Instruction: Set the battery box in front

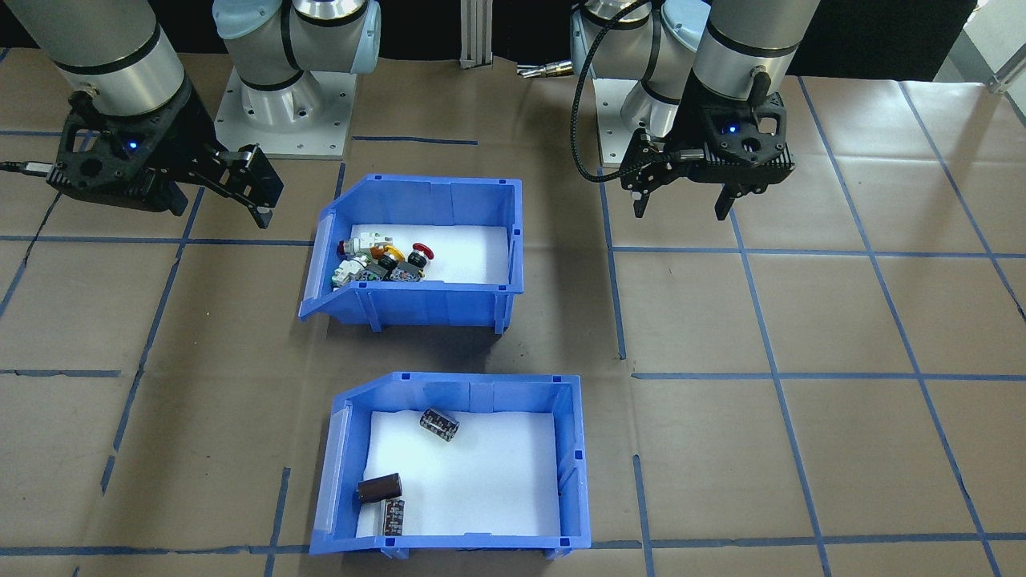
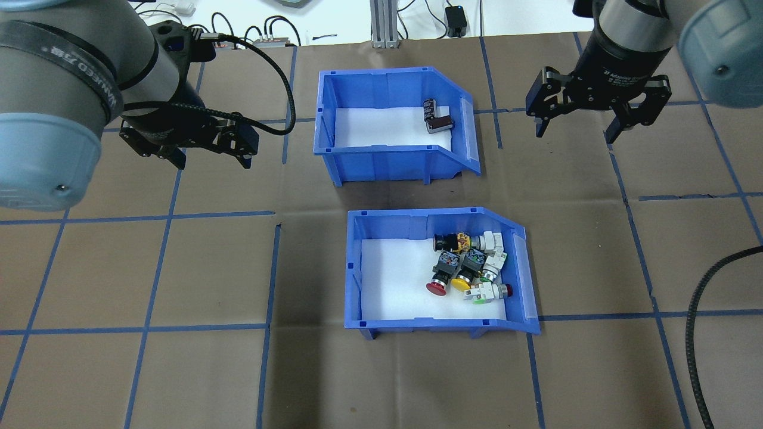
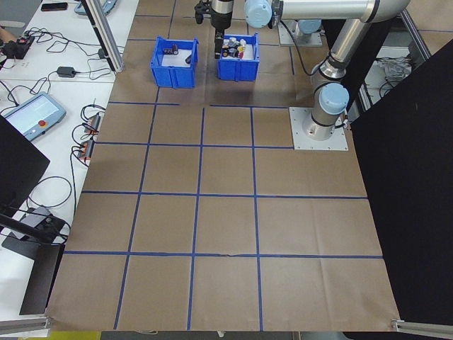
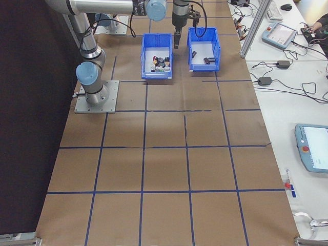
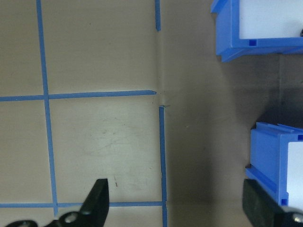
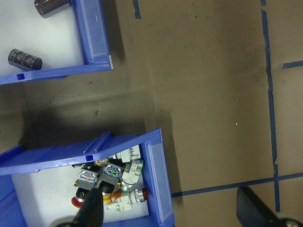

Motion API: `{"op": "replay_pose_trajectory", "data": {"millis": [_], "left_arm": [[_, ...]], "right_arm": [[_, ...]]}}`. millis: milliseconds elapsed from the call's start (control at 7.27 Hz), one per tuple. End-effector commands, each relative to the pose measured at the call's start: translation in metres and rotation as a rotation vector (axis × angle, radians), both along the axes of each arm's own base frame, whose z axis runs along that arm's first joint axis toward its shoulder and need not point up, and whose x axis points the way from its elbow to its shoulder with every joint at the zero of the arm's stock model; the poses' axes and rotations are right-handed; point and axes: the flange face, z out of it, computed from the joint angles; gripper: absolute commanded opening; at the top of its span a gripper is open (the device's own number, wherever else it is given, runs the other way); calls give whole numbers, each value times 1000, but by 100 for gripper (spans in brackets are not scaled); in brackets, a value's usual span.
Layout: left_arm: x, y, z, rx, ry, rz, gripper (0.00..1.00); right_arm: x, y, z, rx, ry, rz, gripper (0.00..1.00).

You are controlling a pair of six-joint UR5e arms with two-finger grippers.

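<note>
You are looking at a brown paper-covered table (image 2: 149,268) marked into squares with blue tape. The left arm's black two-finger gripper (image 2: 207,159) is hovering over bare table on the robot's left, its fingers spread apart and holding nothing. The right arm's black two-finger gripper (image 2: 577,130) is hanging on the other side, fingers likewise wide apart and empty.

Between them two bins are sitting, apart from each other, each with its sloped end pointing to the robot's right. The battery box (image 1: 577,449), a blue plastic open-top bin with a white liner, is lying on the far side from the robot's base, near the operators' edge. The other blue plastic bin (image 1: 425,308) is resting nearer the base, filled with colourful push-button switches (image 2: 468,268).

In the battery box three small dark cylinders (image 1: 439,424) are lying, two touching by the sloped end.
</note>
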Motion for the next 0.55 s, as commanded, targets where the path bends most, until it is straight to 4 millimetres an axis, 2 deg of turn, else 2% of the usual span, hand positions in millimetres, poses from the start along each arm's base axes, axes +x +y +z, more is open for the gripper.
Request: {"op": "replay_pose_trajectory", "data": {"millis": [0,138,413], "left_arm": [[0,5,-7,47,14,53,100],[1,3,-13,70,13,78,100],[1,3,-13,69,14,81,100]], "right_arm": [[-1,0,1,-1,8,0,100],[-1,0,1,0,10,0,100],[-1,0,1,0,12,0,100]]}}
